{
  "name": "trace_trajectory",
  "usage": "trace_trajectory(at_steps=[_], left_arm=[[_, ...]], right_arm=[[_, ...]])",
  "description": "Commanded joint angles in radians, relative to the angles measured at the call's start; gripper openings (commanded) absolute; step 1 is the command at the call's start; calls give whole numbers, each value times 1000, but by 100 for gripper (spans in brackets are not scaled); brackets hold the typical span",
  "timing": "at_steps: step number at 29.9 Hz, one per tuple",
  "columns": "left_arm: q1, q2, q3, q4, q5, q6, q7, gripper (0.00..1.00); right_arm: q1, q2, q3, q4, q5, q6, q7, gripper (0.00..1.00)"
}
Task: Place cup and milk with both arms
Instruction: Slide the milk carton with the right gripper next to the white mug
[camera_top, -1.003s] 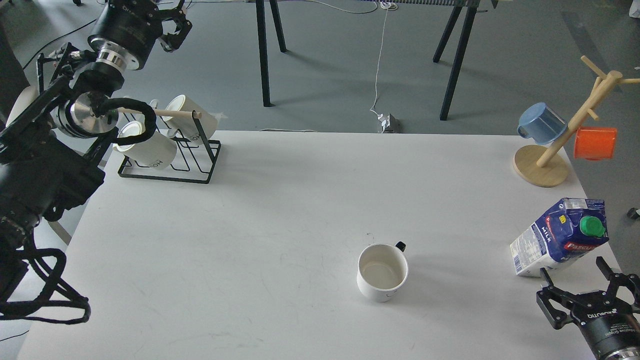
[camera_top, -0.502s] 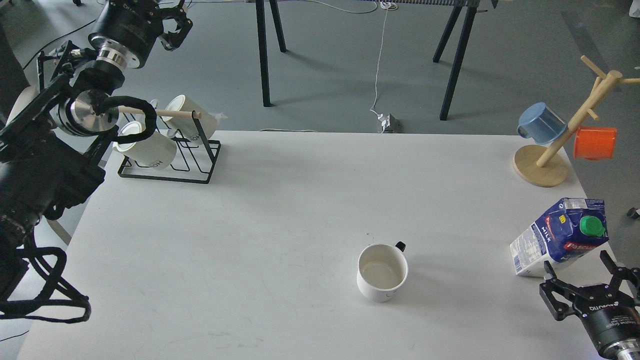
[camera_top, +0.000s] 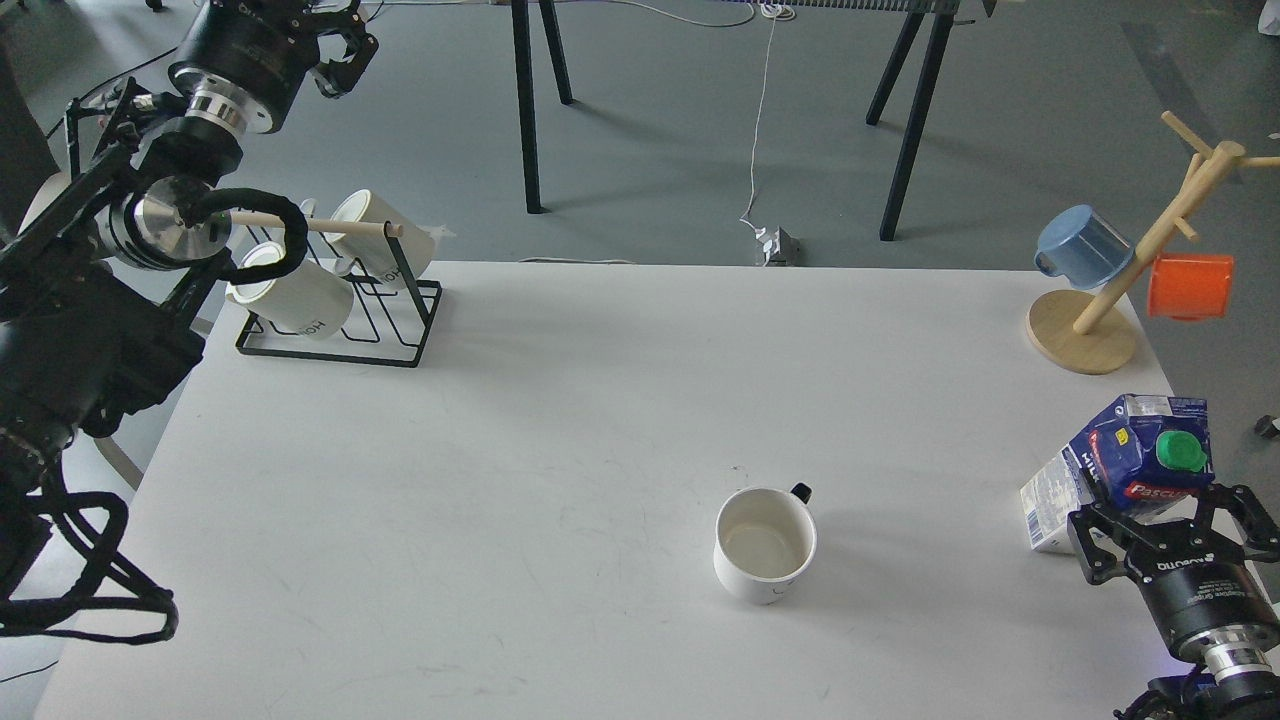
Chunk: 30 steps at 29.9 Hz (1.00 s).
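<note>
The cup (camera_top: 765, 545), a white mug with a small black handle, stands upright on the white table (camera_top: 560, 400), right of centre near the front. The milk (camera_top: 1130, 455), a dark blue and white carton with a green cap, stands upright at the table's right edge. My right gripper (camera_top: 1165, 512) is open, with its fingers on either side of the carton's near lower part. My left gripper (camera_top: 345, 45) is high at the far left, above the mug rack, open and empty.
A black wire rack (camera_top: 400, 330) holding two ribbed white mugs stands at the back left, under my left arm. A wooden mug tree (camera_top: 1085, 340) with a blue cup (camera_top: 1080, 245) and an orange cup (camera_top: 1190, 285) stands at the back right.
My right gripper has moved forward from below the carton until its fingers straddle it. The carton has turned slightly. My left arm has hardly moved.
</note>
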Motion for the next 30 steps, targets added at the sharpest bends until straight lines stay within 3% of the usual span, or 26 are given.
trace_trajectory(at_steps=[1, 4, 15, 21, 30], left_arm=[[0, -1, 0, 16, -1, 9, -1, 100], [-3, -1, 0, 19, -1, 11, -1, 100], [-15, -3, 0, 27, 1, 22, 0, 100], [-12, 2, 0, 27, 1, 22, -1, 100], [-11, 23, 38, 27, 1, 22, -3, 100]], right_arm=[[5, 11, -1, 11, -3, 0, -3, 62], [-6, 18, -16, 28, -15, 0, -2, 54], [-93, 48, -102, 238, -99, 0, -2, 54], [-51, 192, -193, 227, -225, 0, -3, 55], [0, 245, -253, 201, -259, 0, -3, 55]])
